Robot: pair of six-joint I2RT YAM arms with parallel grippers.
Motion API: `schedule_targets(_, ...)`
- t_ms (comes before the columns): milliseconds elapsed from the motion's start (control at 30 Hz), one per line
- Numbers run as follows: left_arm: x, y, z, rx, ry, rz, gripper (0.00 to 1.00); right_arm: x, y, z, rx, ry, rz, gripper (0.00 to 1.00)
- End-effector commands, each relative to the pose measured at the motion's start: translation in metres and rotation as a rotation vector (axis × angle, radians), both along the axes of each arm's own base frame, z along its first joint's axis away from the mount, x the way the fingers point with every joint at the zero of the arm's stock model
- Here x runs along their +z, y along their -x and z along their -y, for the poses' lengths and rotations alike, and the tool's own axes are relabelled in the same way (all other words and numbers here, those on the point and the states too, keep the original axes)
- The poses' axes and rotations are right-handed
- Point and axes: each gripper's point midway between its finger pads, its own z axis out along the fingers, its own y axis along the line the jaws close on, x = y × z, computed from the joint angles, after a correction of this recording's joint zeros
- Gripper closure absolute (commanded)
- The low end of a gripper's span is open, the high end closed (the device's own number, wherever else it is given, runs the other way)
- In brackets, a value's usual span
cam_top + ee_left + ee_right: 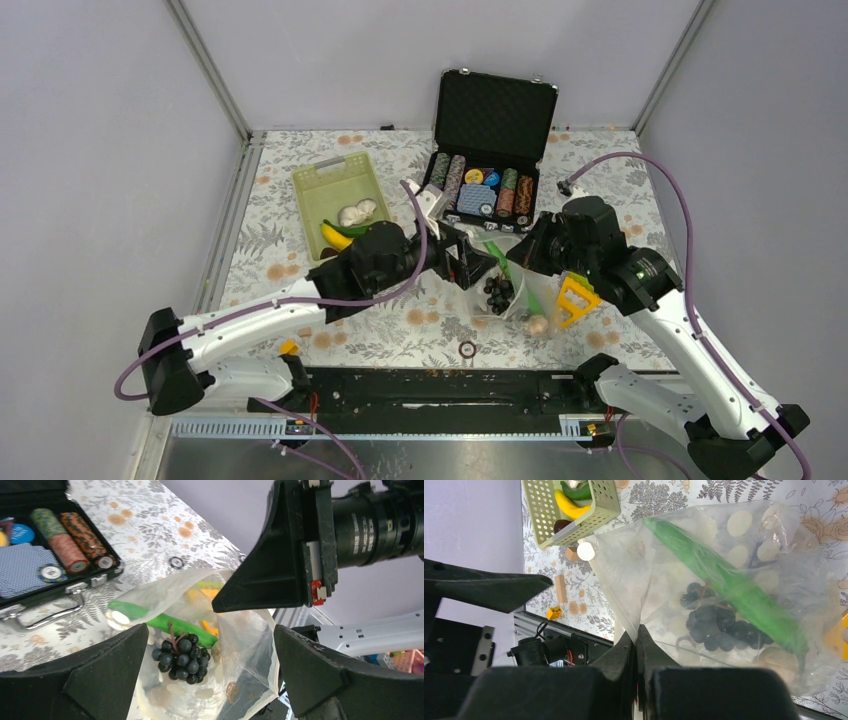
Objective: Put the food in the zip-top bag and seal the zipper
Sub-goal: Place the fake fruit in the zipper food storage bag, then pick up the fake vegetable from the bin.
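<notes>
The zip-top bag [505, 300] stands open at mid-table, held up by its mouth. Inside it lie a dark grape bunch [182, 659] and a long green cucumber [729, 587]. My right gripper [636, 634] is shut on the bag's mouth edge, pinching the pale zipper [616, 605]. My left gripper [211, 650] is open just above the bag's mouth, with nothing between its fingers and the grapes lying below the gap. A yellow banana [335, 236], white bulbs [355, 212] and a green piece lie in the lime-green basket [318, 182].
An open black case of poker chips [485, 185] stands behind the bag. A yellow triangular tool [577, 298] rests by my right gripper. A loose chip [467, 349] lies near the front edge. Tall walls close the table on three sides.
</notes>
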Motion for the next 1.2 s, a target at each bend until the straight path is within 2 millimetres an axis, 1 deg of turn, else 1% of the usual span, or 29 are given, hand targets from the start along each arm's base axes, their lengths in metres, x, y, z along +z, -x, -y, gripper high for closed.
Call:
schedule_targets(0,0.041,-0.018,-0.030,0.176,0.008,0.025,0.01,0.020,-0.010,0.000,-0.029,-0.037,0.085,1.00)
schedule_targets(33,0.045,-0.024,-0.039,0.230,0.010,0.021,0.01,0.020,-0.011,0.001,-0.028,-0.035,0.087,1.00)
schedule_targets(133,0.037,-0.045,-0.074,0.393,-0.034,-0.018,0.01,0.020,-0.012,0.001,-0.026,-0.026,0.090,1.00)
schedule_targets(200,0.031,-0.063,-0.100,0.493,-0.057,-0.052,0.01,0.019,-0.013,0.001,-0.026,-0.019,0.092,1.00)
schedule_targets(267,0.016,-0.084,-0.130,0.600,-0.094,-0.111,0.01,0.018,-0.015,0.001,-0.026,-0.010,0.092,1.00)
schedule_targets(367,-0.012,-0.117,-0.174,0.728,-0.142,-0.235,0.01,0.016,-0.018,0.001,-0.024,0.006,0.094,1.00)
schedule_targets(500,-0.041,-0.161,-0.218,0.814,-0.206,-0.313,0.01,0.013,-0.020,0.002,-0.023,0.026,0.095,1.00)
schedule_targets(567,-0.057,-0.184,-0.235,0.847,-0.227,-0.341,0.01,0.010,-0.020,0.003,-0.020,0.034,0.089,1.00)
schedule_targets(633,-0.074,-0.207,-0.254,0.896,-0.216,-0.416,0.01,0.008,-0.021,0.006,-0.032,0.053,0.087,1.00)
schedule_targets(700,-0.090,-0.228,-0.259,0.891,-0.215,-0.464,0.01,0.006,-0.021,0.010,-0.041,0.076,0.084,1.00)
schedule_targets(767,-0.100,-0.247,-0.262,0.871,-0.206,-0.482,0.01,0.003,-0.021,0.015,-0.054,0.096,0.076,1.00)
schedule_targets(800,-0.108,-0.255,-0.266,0.873,-0.208,-0.502,0.01,0.002,-0.020,0.016,-0.056,0.100,0.072,1.00)
schedule_targets(867,-0.129,-0.267,-0.278,0.909,-0.211,-0.574,0.01,0.001,-0.019,0.018,-0.063,0.098,0.070,1.00)
schedule_targets(933,-0.146,-0.278,-0.281,0.901,-0.203,-0.621,0.01,-0.001,-0.017,0.020,-0.069,0.100,0.070,1.00)
schedule_targets(1000,-0.159,-0.285,-0.280,0.874,-0.196,-0.670,0.01,-0.004,-0.016,0.025,-0.084,0.115,0.066,1.00)
schedule_targets(1067,-0.171,-0.287,-0.277,0.858,-0.196,-0.727,0.01,-0.006,-0.016,0.028,-0.093,0.131,0.058,1.00)
schedule_targets(1133,-0.184,-0.286,-0.280,0.877,-0.223,-0.776,0.01,-0.007,-0.015,0.028,-0.095,0.133,0.056,1.00)
schedule_targets(1167,-0.191,-0.286,-0.285,0.909,-0.245,-0.798,0.01,-0.007,-0.015,0.028,-0.094,0.132,0.057,1.00)
